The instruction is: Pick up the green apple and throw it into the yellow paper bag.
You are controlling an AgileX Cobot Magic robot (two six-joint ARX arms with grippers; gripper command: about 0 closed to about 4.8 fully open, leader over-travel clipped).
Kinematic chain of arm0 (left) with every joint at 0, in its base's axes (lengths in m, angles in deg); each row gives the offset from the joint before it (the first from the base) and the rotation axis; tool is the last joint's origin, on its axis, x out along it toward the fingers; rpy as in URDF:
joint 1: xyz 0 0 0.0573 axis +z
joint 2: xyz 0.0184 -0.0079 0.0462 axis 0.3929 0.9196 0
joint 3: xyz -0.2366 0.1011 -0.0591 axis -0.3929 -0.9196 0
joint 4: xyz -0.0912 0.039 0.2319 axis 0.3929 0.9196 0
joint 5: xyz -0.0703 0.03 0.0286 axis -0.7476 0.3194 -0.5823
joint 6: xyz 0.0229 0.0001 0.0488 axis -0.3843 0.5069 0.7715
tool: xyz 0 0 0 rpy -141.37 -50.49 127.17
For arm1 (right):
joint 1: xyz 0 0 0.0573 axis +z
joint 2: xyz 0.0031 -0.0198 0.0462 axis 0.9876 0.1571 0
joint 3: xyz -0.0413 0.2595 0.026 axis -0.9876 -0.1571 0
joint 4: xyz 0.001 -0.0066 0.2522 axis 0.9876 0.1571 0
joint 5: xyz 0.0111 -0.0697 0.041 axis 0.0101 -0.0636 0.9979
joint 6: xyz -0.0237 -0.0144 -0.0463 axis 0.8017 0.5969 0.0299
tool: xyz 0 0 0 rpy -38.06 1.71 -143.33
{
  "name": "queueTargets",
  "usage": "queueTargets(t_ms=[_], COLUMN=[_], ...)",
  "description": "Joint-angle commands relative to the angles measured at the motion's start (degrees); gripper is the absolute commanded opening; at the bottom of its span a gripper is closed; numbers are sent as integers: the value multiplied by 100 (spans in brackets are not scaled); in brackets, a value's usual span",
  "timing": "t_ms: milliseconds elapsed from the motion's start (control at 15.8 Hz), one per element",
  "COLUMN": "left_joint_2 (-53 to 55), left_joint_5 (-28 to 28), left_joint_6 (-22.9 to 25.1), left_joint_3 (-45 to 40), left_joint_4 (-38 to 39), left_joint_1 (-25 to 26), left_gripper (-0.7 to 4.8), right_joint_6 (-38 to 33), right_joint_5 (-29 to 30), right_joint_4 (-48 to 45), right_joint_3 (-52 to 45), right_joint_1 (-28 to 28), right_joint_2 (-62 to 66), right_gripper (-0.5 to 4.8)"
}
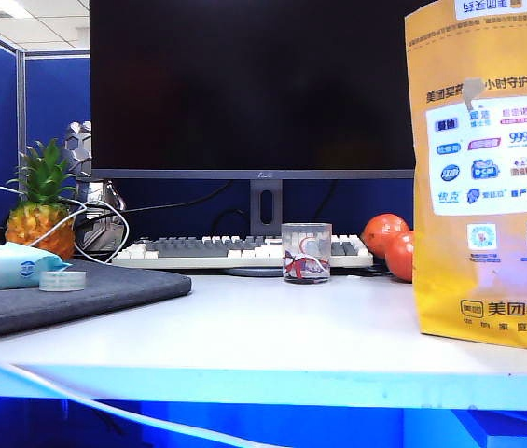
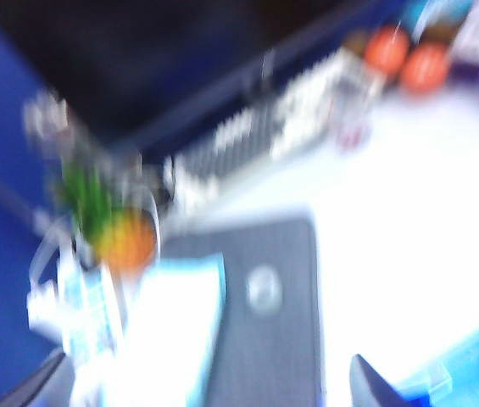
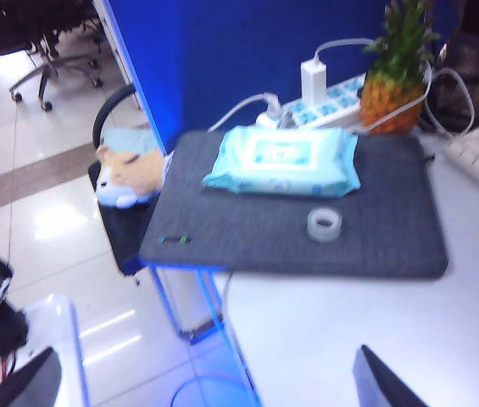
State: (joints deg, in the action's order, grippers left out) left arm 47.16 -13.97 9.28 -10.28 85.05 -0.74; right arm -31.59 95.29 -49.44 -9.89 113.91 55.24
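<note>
The yellow paper bag [image 1: 483, 177] stands upright on the right of the white table, with its black characters and white logo panel facing the exterior camera. The green apple is out of view in every frame. Neither arm shows in the exterior view. My left gripper [image 2: 205, 377] hangs high, turned towards the grey mat [image 2: 273, 339], in a very blurred picture; its two dark fingertips [image 2: 366, 381] stand far apart with nothing between them. My right gripper [image 3: 205, 369] is also open and empty, above the table's front edge and the floor beside it.
A grey mat [image 1: 76, 289] on the left carries a wipes pack [image 1: 6, 264] and a tape roll [image 1: 62, 280]. A toy pineapple [image 1: 41, 210], keyboard [image 1: 235, 250], monitor [image 1: 244, 84], glass [image 1: 306, 252] and two orange-red fruits [image 1: 389, 243] line the back.
</note>
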Motion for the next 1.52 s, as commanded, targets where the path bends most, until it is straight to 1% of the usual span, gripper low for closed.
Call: queueTargets(t_ms=[63, 127, 317, 381, 444, 508, 571, 634, 952, 1079, 1142, 1269, 1396, 1523], left_joint_2=[-570, -592, -577, -584, -584, -584, -584, -584, -586, -1672, -1884, -2323, -2538, -2712], left_joint_5=[76, 74, 70, 55, -184, -210, -203, -210, -195, -197, -199, -236, -203, -199], left_joint_6=[-61, -66, -138, -181, -190, -190, -190, -192, -192, -192, -192, -192, -192, -140], left_joint_3=[-868, -957, -977, -977, -977, -977, -977, -977, -992, -2256, -2496, -3259, -3834, -4207], left_joint_4=[-170, -122, -109, -107, -107, -107, -107, -107, -107, -708, -702, -693, -511, -310], left_joint_1=[7, 7, 4, 4, 4, 4, 4, 4, -50, -72, -72, -72, -72, -72], left_gripper=[429, 429, 429, 430, 429, 430, 430, 429, 430, 430, 430, 430, 429, 430], right_joint_6=[-20, -22, -24, -22, -22, -68, -63, -63, -63, -63, -63, -63, -61, -63], right_joint_5=[44, 44, 20, 87, 79, 133, 184, 4, 17, -118, -138, -153, -160, -155], right_joint_4=[-662, -846, -789, -439, -431, -431, -433, -433, -433, -581, -662, -1036, -1314, -1272], right_joint_3=[20, 20, 20, 20, 20, 20, 20, 20, 20, -245, -363, -1036, -2011, -2922], right_joint_1=[153, 155, 146, 149, 149, 151, 155, 138, 142, 55, 52, 48, 46, 37], right_joint_2=[225, 284, 313, 321, 348, 345, 345, 345, 345, 330, 308, -11, -640, -1443], right_gripper=[479, 479, 479, 479, 479, 479, 479, 479, 479, 479, 479, 479, 479, 479])
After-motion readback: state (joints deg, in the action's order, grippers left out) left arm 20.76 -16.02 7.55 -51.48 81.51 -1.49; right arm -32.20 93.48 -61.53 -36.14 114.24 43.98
